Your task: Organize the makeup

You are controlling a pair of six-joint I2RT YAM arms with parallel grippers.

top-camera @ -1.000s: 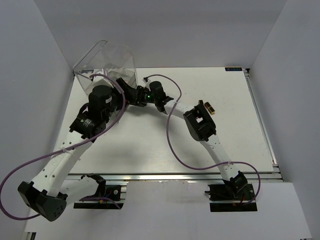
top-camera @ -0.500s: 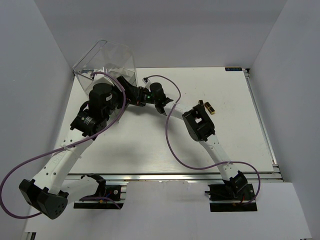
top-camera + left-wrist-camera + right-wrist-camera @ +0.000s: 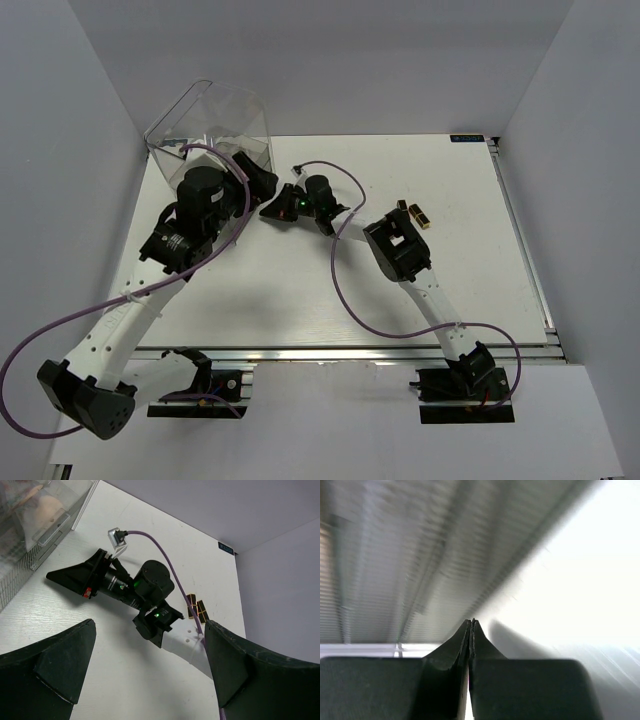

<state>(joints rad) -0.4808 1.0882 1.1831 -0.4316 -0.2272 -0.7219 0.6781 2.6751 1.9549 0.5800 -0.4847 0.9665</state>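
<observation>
**A:** What does the right wrist view show close in?

**B:** The right gripper (image 3: pixel 471 630), with its fingers pressed flat together and nothing between them. Behind it there is only a blurred ribbed surface, and I cannot tell what that is.

**A:** Does the left wrist view add anything?

**B:** Yes. It shows the left gripper (image 3: pixel 150 624) with its fingers wide apart and empty. Beyond them the right gripper's tip points toward the clear box (image 3: pixel 30 540) and is near it. A tan sponge (image 3: pixel 47 504) sits inside that box.

**A:** And the lipsticks?

**B:** Two lipsticks (image 3: pixel 415 213) lie side by side on the table (image 3: pixel 480 280). They are off to the right, well apart from both sets of fingers.

**A:** What about the surroundings?

**B:** The table is white, and there are grey walls (image 3: pixel 400 60) on three sides.
</observation>
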